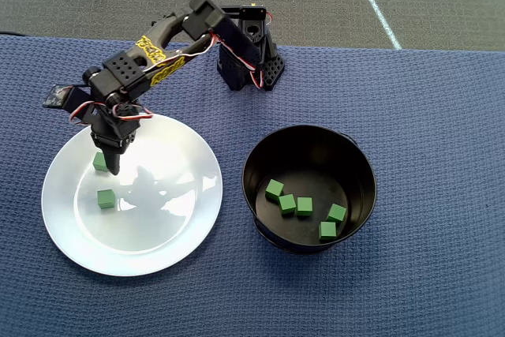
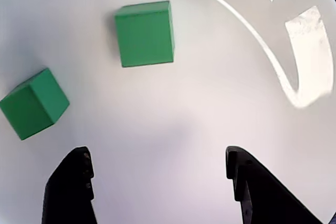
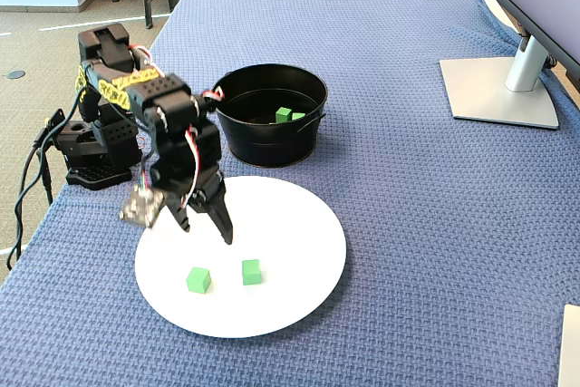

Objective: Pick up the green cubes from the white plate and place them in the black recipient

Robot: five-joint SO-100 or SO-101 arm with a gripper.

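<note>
Two green cubes (image 2: 144, 33) (image 2: 33, 103) remain on the white plate (image 1: 173, 230); five lie inside the black recipient (image 1: 359, 163).
The gripper (image 2: 157, 169) hangs over the plate with jaws spread wide and nothing between them. In the wrist view, both cubes sit ahead of the fingertips (image 2: 79, 161), apart from them and from each other.

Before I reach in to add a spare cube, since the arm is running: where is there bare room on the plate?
The white plate is bare on its half toward the black pot in the overhead view. It is crowded on the far side, where two green cubes lie by the open gripper.
</note>
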